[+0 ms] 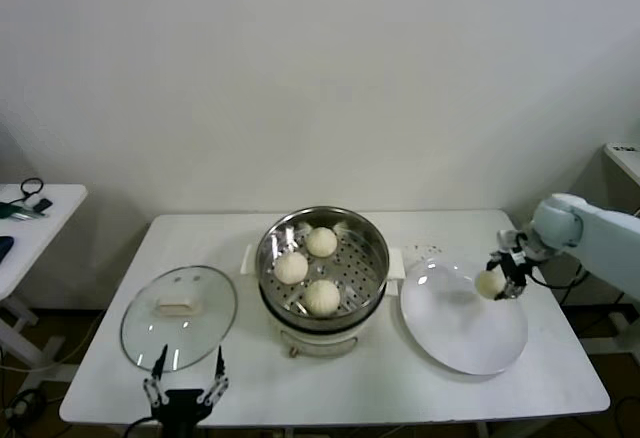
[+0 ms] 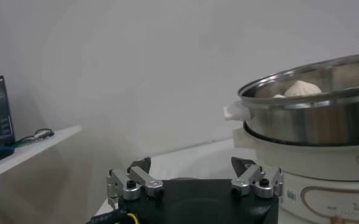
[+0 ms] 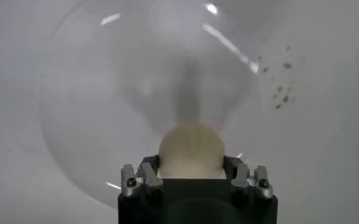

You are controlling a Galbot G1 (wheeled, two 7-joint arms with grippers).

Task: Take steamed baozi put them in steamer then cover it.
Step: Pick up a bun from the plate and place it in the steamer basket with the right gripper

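Steamed baozi lay three together in the steamer at the middle of the white table in the head view: one toward the wall, one on the robot's left, one nearest the robot. The fourth baozi sat between the fingers of the right gripper over the far right rim of the white plate, just right of the steamer. The cover lay flat on the table left of the steamer, its block handle up. The left gripper hung at the near table edge, just in front of the cover, fingers spread and empty. In the left wrist view, that gripper stood wide apart, with the steamer close beside it and a baozi top showing above the rim. In the right wrist view, the right gripper pinched the baozi from both sides above the plate.
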